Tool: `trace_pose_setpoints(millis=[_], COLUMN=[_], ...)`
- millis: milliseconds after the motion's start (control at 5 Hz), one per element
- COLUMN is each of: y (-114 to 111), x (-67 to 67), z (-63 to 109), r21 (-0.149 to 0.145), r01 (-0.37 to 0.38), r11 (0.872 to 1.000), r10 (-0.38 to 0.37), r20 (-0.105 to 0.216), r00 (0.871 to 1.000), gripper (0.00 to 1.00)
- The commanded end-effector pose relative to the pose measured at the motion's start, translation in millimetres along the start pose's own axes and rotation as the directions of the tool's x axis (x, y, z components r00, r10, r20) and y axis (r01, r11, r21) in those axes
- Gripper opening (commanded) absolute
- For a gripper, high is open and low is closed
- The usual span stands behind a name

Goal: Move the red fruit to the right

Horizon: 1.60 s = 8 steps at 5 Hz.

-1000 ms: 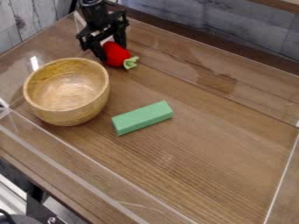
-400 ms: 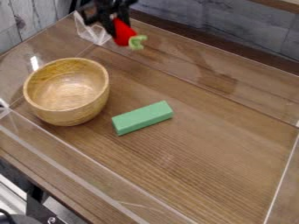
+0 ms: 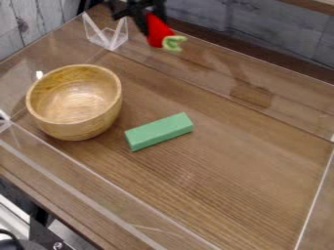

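Observation:
The red fruit (image 3: 162,32), small with a light green cap pointing right, hangs in the air above the far part of the wooden table. My gripper (image 3: 148,20), black and coming in from the top edge of the camera view, is shut on the fruit's left side. Most of the gripper is cut off by the frame's top edge.
A wooden bowl (image 3: 74,101) stands at the left. A green rectangular block (image 3: 159,131) lies near the middle. Clear plastic walls (image 3: 104,34) ring the wooden table (image 3: 241,156), with a grey wall behind.
My gripper closed on the red fruit where it lay on the table, lifted it, and has carried it up and to the right.

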<state>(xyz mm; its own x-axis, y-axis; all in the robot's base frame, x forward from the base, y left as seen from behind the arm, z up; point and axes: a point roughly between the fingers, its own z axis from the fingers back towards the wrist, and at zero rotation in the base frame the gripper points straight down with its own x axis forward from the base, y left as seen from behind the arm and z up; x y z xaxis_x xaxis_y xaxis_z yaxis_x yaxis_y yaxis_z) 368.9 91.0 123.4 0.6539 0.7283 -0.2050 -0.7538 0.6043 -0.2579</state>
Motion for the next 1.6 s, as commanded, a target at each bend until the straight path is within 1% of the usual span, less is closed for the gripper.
trace_pose_setpoints(millis=[0,200,600,800,1000,1200,1400], y=[-19.4,-27.9,-13.6,-11.6,-12.7,-15.8,-19.5], x=[-21.0,-31.2,-5.4,-5.7,-10.6,-14.9,-19.6], z=[14.5,-3.0,5.9,0.4,-10.1,-10.6,-8.2], r21=[-0.018,-0.001,-0.006,-0.016,-0.021,-0.004,0.008], r01=[0.086,0.126,0.107,0.054,0.009,0.09,0.168], r11=[0.996,0.992,0.994,0.998,1.0,0.996,0.986], r10=[-0.084,-0.126,-0.106,-0.051,-0.006,-0.088,-0.168], r20=[0.074,0.084,0.107,0.135,0.162,0.148,0.13], r00=[0.994,0.989,0.989,0.989,0.987,0.985,0.977], gripper=[0.0,0.0,0.0,0.0,0.0,0.0,0.0])
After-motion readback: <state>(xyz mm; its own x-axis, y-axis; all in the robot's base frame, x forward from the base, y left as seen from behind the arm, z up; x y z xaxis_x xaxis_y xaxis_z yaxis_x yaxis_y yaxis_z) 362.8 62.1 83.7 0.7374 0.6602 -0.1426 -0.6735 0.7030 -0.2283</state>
